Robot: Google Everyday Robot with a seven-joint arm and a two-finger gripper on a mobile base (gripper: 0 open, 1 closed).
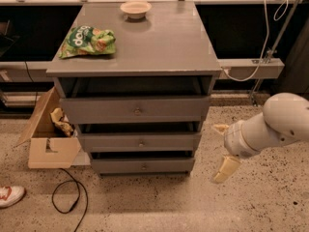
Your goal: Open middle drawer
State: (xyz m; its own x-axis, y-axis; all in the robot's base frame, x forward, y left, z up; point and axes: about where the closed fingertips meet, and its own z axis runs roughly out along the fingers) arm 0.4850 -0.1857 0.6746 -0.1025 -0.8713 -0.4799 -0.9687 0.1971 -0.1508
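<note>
The middle drawer [169, 142] is a low grey panel with a small round knob [141, 142] at its centre, in the grey cabinet [193, 47]. Its front stands in line with the drawer above [96, 111] and the drawer below [169, 166]. My gripper [223, 149] hangs to the right of the cabinet, at about the height of the middle drawer and clear of it. Its two cream fingers [226, 169] are spread apart and hold nothing.
A green snack bag [88, 41] and a small bowl [135, 8] sit on the cabinet top. An open cardboard box [48, 146] stands against the cabinet's left side. A black cable [67, 197] and a shoe [9, 195] lie on the speckled floor.
</note>
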